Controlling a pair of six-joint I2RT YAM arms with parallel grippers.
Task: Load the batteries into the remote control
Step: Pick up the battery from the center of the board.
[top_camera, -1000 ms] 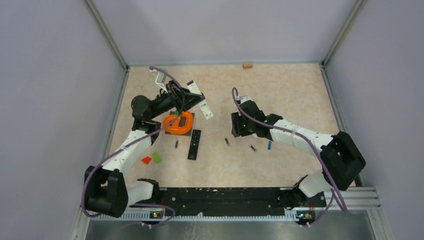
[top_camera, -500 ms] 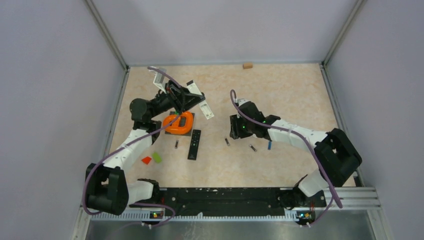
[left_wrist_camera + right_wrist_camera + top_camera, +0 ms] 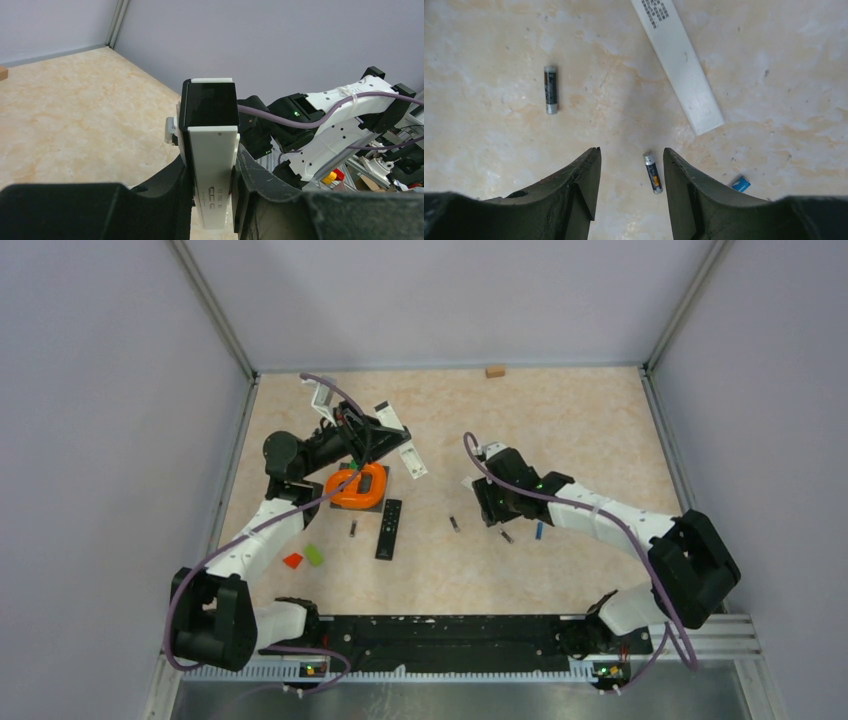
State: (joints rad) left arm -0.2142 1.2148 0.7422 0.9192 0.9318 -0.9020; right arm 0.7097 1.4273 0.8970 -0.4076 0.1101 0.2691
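Left end effector (image 3: pixel 210 167): closed narrow on the white remote control (image 3: pixel 212 150); the unit is held upright off the bench (image 3: pixel 560 420) with its dark end uppermost; the grip appears square.

Right end effector (image 3: pixel 631 150): jaws part open, nothing held, low over the bench. One dark battery (image 3: pixel 653 172) lies flat between the jaws, touching neither and nearer the finger at the right of the wrist view; its long axis runs across the closing line. A second battery (image 3: pixel 550 89) lies well apart; the blue battery (image 3: pixel 739 183) sits just outside that same finger; a fourth battery (image 3: pixel 353 529) lies beside a black remote (image 3: pixel 389 528).

Assessment: the step in hand is judged to be picking up the dark battery; none appears loaded yet.

Recommendations: shift sideways until the cell is centred between the jaws; descend until the tips just clear the bench; close slowly on the barrel's middle, since an off-centre pinch may roll or squirt the cell; keep clear of the blue battery; confirm polarity before presenting it to the remote control.
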